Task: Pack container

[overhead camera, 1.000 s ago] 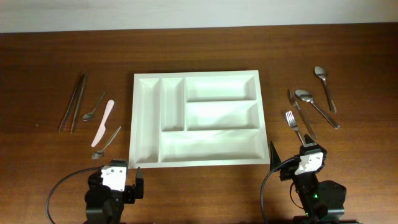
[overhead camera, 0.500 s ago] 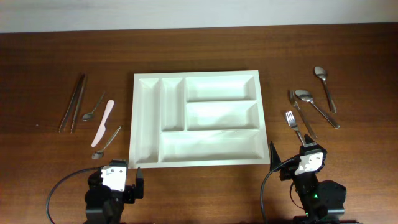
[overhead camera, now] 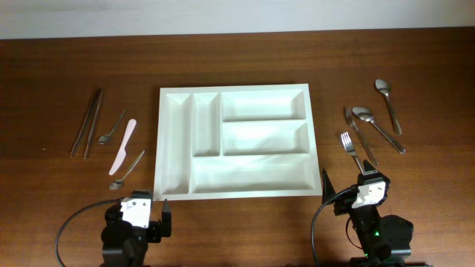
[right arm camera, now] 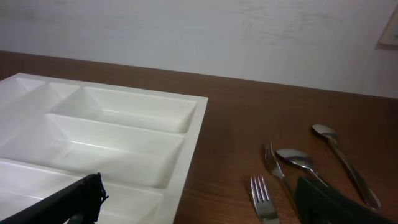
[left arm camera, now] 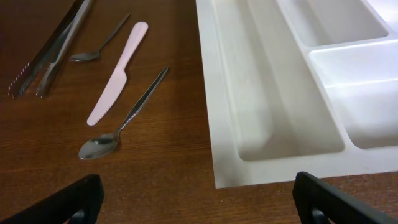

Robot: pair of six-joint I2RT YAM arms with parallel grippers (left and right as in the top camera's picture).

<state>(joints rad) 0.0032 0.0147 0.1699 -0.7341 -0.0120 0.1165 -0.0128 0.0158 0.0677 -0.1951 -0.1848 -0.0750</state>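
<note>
We register no change: left gripper (left arm camera: 199,202) and right gripper (right arm camera: 205,199) sit before the empty tray (overhead camera: 159,141), fingers spread, packing not begun.

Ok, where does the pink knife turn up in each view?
Overhead: the pink knife lies on the table left of the white tray, slanted.
Left wrist: the pink knife is in the upper left, left of the white tray.
Right wrist: not in it; this view shows the white tray and the table to its right.
Shared landmark: the white tray.
</note>
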